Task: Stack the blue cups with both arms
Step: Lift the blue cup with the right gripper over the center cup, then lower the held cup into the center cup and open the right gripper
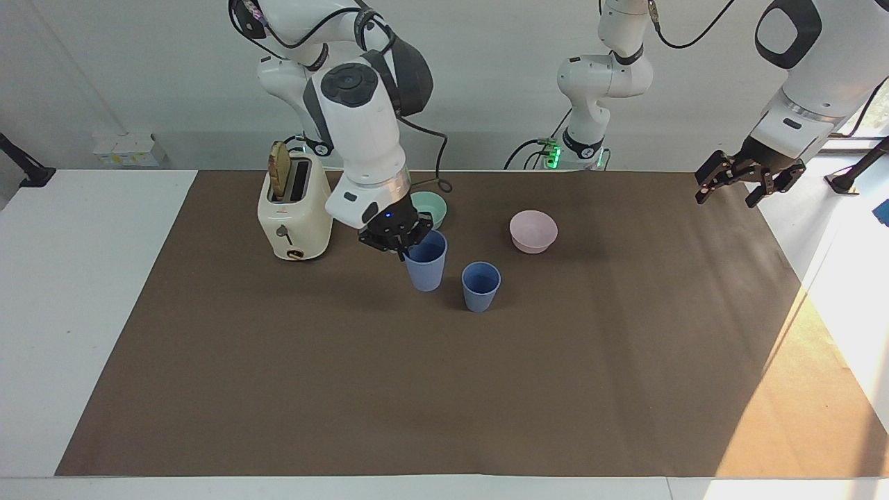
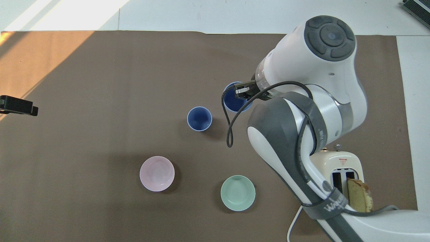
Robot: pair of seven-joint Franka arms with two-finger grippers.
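One blue cup (image 1: 480, 286) stands upright on the brown mat near the table's middle; it also shows in the overhead view (image 2: 199, 118). My right gripper (image 1: 408, 246) is shut on the rim of the second blue cup (image 1: 426, 269) and holds it upright in the air, just beside the standing cup toward the right arm's end. In the overhead view the right gripper (image 2: 242, 94) partly covers the held cup (image 2: 232, 102). My left gripper (image 1: 727, 197) is open and empty, raised over the mat's edge at the left arm's end; its tip shows in the overhead view (image 2: 18, 106).
A cream toaster (image 1: 295, 215) with a bread slice stands near the right arm's base. A mint-green bowl (image 2: 238, 193) and a pale pink bowl (image 2: 157, 173) sit nearer to the robots than the standing cup. The right arm partly hides the green bowl in the facing view.
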